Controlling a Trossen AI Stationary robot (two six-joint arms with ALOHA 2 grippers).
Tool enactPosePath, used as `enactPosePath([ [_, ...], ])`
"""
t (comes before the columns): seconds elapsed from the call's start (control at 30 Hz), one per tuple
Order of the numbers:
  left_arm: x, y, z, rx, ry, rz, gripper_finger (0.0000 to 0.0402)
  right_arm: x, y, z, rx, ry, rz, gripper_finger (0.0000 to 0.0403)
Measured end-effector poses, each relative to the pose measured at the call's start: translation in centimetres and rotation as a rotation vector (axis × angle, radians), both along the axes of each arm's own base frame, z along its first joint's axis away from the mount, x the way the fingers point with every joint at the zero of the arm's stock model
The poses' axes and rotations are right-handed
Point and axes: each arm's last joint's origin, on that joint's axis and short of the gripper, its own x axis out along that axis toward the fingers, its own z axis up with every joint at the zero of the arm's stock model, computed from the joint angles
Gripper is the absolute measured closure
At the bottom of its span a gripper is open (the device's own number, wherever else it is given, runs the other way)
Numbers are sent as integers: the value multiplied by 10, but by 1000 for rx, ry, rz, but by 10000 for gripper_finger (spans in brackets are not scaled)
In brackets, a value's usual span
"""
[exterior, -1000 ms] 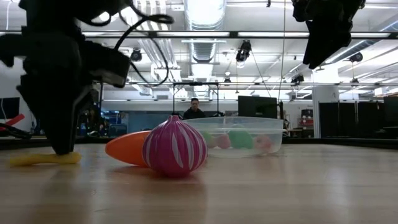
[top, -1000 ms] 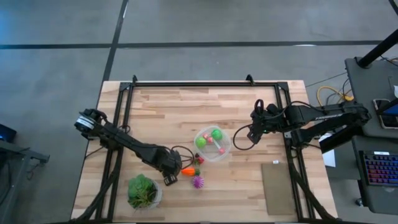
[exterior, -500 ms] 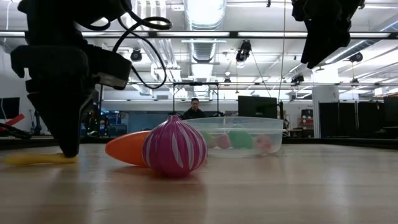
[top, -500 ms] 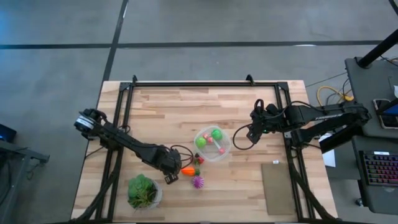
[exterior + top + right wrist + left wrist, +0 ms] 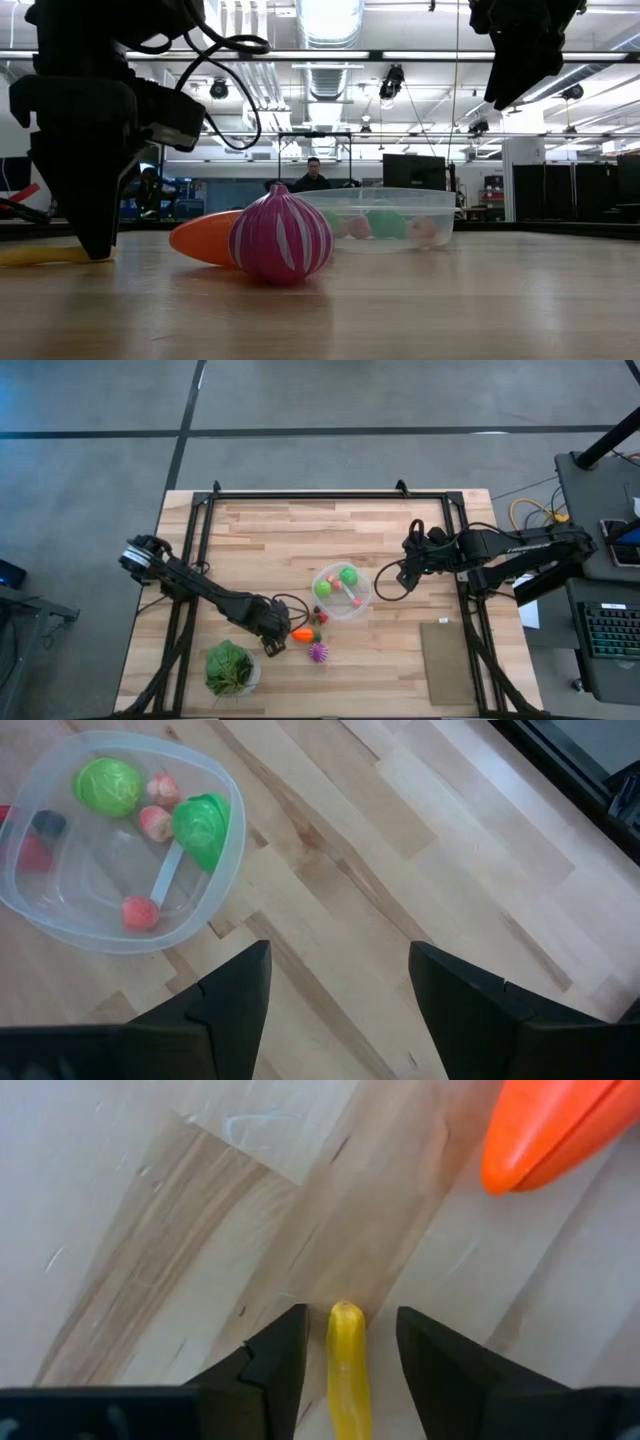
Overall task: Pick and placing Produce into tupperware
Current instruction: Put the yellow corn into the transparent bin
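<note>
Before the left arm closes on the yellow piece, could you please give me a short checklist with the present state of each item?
1. Slim yellow toy piece lies between the left gripper fingers: ok.
2. Left gripper open: ok.
3. Orange carrot-like toy apart from the fingers: ok.
4. Clear round plastic tupperware has room beside its green and red pieces: ok.
5. Right gripper waits off to the tupperware's side: ok.
6. Fingers low enough to grip: ok.
</note>
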Motion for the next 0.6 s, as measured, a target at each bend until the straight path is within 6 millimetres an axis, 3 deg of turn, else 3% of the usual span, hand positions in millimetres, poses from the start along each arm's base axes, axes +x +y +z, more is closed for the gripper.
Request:
enactPosePath([
  [0.6,-12,-8,-6,-45,64,20,256,-1,0,0,-8,18,14,172],
])
